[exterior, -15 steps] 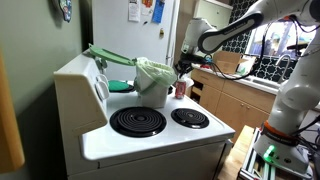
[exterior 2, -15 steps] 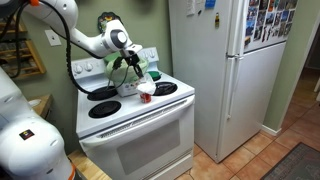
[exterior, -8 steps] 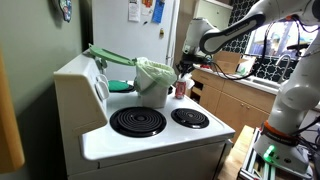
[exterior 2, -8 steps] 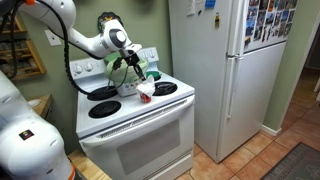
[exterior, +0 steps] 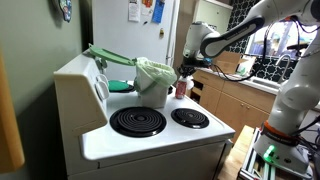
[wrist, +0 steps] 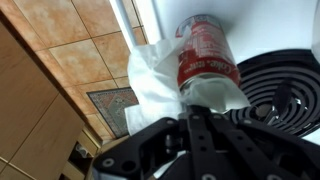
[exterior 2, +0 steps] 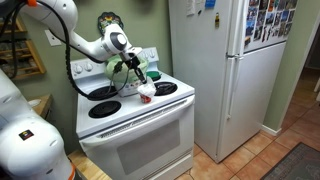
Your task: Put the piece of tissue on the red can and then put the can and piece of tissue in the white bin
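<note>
Grip: tissue [wrist: 150, 85] is being pinched by closed gripper [wrist: 197, 112] | Place: upper centre, being draped on red can [wrist: 205, 50] for binning together.

My arm [exterior: 250, 25]: glossy white rounded links across the upper right in an exterior view, with a dark grey band at the wrist joint [exterior: 205, 43]. Its fat white lower shell [exterior: 290, 100] fills the right edge. In an exterior view the same white shells bulk up the lower left [exterior 2: 25, 130], and a thin black cable [exterior 2: 73, 62] loops below the upper link. My claw [wrist: 197, 118]: matte black, angular linkage bars, bottom centre of the wrist view, small round pins, blurry.
</note>
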Tool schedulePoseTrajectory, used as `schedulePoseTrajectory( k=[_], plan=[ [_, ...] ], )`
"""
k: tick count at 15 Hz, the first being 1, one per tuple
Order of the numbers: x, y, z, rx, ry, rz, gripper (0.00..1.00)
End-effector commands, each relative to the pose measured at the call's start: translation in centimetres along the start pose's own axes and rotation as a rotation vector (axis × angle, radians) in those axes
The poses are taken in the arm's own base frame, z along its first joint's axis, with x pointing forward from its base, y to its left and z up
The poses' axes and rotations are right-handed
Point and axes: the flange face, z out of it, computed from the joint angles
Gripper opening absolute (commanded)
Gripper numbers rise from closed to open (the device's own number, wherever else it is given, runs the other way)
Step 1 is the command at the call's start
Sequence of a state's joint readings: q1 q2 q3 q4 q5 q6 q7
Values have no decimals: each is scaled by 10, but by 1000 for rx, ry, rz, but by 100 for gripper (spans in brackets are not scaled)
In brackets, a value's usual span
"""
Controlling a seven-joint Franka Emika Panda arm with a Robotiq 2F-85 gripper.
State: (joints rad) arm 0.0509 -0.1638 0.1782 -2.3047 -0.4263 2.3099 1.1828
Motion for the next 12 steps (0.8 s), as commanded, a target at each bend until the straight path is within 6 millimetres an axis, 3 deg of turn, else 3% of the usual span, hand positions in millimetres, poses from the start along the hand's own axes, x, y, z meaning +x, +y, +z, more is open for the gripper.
schedulePoseTrajectory(
  k=[1,9,12],
  plan=[
    [-6,2,7,-26,3,-16,0],
    [-10,-1,22,-62,-43,-11,0],
    [-4,2,13,-50,-30,17,0]
  ],
)
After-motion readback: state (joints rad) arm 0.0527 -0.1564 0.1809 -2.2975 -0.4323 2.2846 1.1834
